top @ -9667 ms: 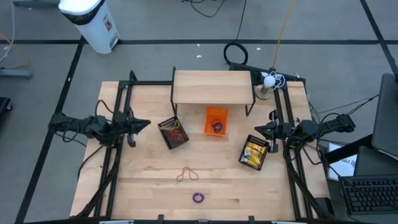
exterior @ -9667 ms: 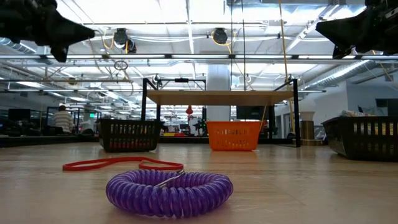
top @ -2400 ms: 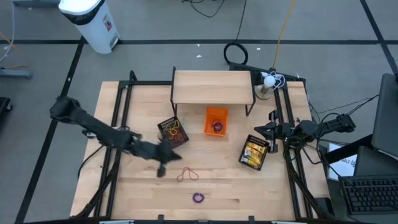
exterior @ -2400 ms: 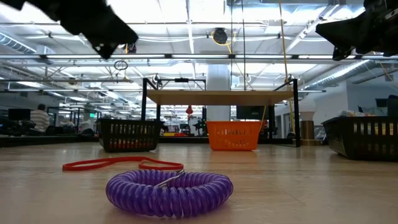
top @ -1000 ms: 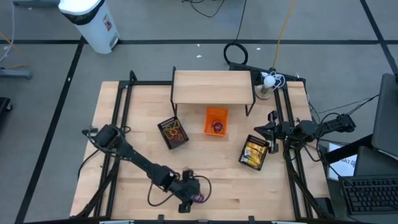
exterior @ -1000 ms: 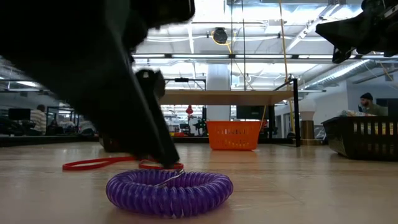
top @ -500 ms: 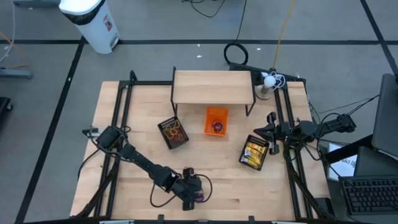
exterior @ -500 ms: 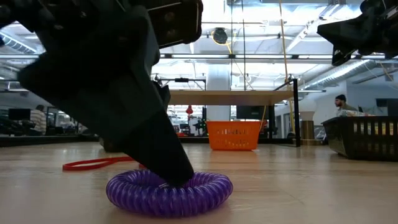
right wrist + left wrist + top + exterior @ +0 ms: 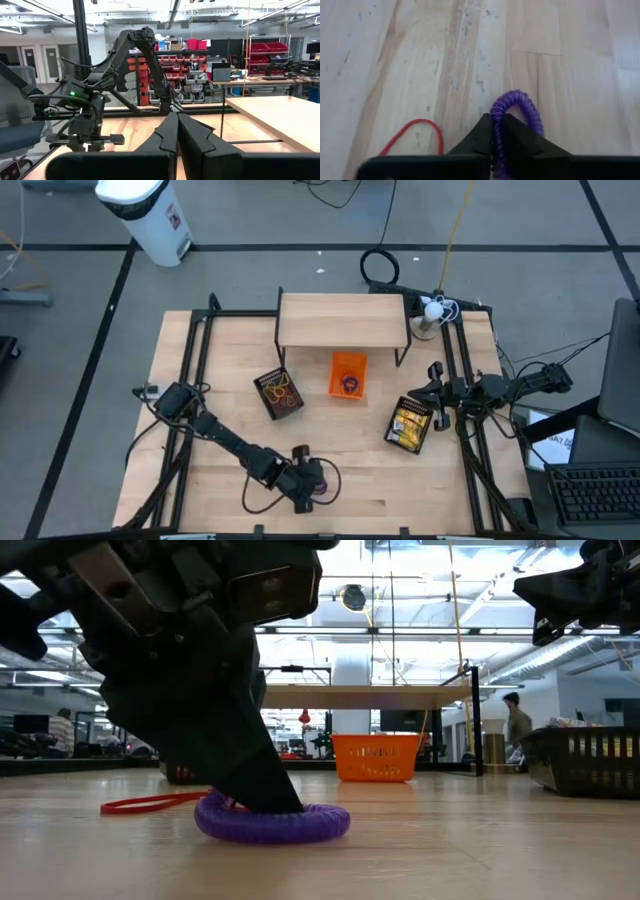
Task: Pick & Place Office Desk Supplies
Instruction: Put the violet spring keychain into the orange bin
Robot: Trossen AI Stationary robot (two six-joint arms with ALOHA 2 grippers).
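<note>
**Left gripper clamped on the purple coil**

Our left gripper (image 9: 312, 488) is down at the table's near edge, its fingers (image 9: 481, 136) pinched together on the rim of the purple coil (image 9: 272, 822). In the low view the coil rests on the wood with one side tipped up under the gripper. Just beside it, toward the left, lies the red band (image 9: 150, 804), flat on the table and apart from the fingers.

Moving right, we see a black basket (image 9: 279, 393) holding red and yellow bands, then an orange basket (image 9: 347, 375) with a purple ring inside, in front of the wooden shelf (image 9: 343, 319). Further right sits another black basket (image 9: 409, 425) with yellow-and-white pieces.

Our right gripper (image 9: 436, 394) waits at the table's right edge, above that basket, its fingers (image 9: 167, 132) pressed together on nothing.
</note>
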